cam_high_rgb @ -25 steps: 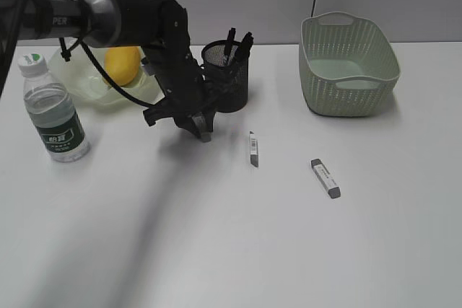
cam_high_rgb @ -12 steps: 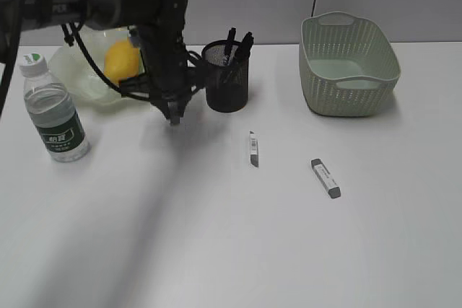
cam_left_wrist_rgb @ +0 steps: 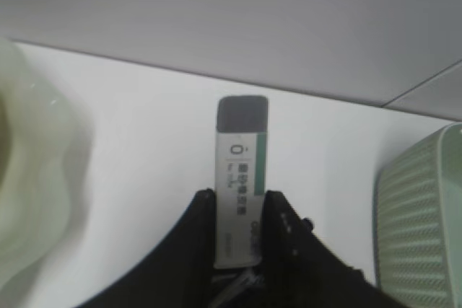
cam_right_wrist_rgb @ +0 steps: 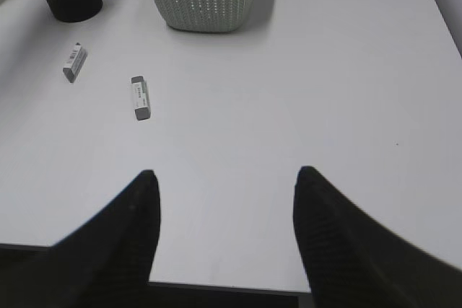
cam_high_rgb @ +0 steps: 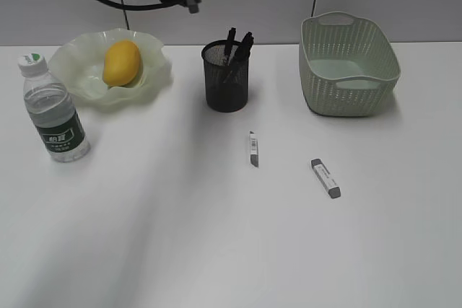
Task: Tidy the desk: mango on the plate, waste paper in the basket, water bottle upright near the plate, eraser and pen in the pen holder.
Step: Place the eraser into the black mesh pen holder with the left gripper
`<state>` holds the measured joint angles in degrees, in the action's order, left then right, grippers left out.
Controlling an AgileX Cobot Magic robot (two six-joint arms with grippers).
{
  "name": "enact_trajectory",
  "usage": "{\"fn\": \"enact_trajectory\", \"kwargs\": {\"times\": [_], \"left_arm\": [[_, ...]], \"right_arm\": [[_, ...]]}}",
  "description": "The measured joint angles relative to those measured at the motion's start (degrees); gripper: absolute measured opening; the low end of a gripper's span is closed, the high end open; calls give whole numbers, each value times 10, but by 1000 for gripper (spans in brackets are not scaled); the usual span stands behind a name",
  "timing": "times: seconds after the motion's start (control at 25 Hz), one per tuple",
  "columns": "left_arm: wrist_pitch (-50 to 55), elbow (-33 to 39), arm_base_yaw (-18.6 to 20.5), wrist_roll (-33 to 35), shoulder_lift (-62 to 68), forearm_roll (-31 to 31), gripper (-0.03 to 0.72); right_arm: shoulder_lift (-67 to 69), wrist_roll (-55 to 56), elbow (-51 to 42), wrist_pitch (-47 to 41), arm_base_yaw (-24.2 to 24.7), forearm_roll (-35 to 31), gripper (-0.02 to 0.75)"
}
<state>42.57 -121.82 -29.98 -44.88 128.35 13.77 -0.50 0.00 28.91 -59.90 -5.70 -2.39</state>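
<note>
Left gripper (cam_left_wrist_rgb: 240,250) pinches an eraser (cam_left_wrist_rgb: 242,178) by its lower end, raised high above the desk (cam_high_rgb: 216,236); a thin hold, so I risk it slipping before the pen holder (cam_high_rgb: 227,77). Right gripper (cam_right_wrist_rgb: 225,200) spread, empty. Two erasers (cam_high_rgb: 253,148) (cam_high_rgb: 325,177) lie loose. Basket (cam_high_rgb: 349,63) contents possibly hidden

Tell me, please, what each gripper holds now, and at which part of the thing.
The left gripper holds an eraser, its fingers pinching the long sides near the lower end. The right gripper is open and holds nothing.
</note>
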Motion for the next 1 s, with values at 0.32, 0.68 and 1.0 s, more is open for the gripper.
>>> {"fn": "enact_trajectory", "kwargs": {"times": [0.32,0.68,1.0], "left_arm": [[-32,0,-22,16,30,-27,151],[-34,2,-37,28,46,-30,151],[16,2,-36,30,61,-32,151]], "right_arm": [[0,0,0,0,0,0,466],[0,0,0,0,0,0,466],[0,0,0,1,0,0,466]]}}
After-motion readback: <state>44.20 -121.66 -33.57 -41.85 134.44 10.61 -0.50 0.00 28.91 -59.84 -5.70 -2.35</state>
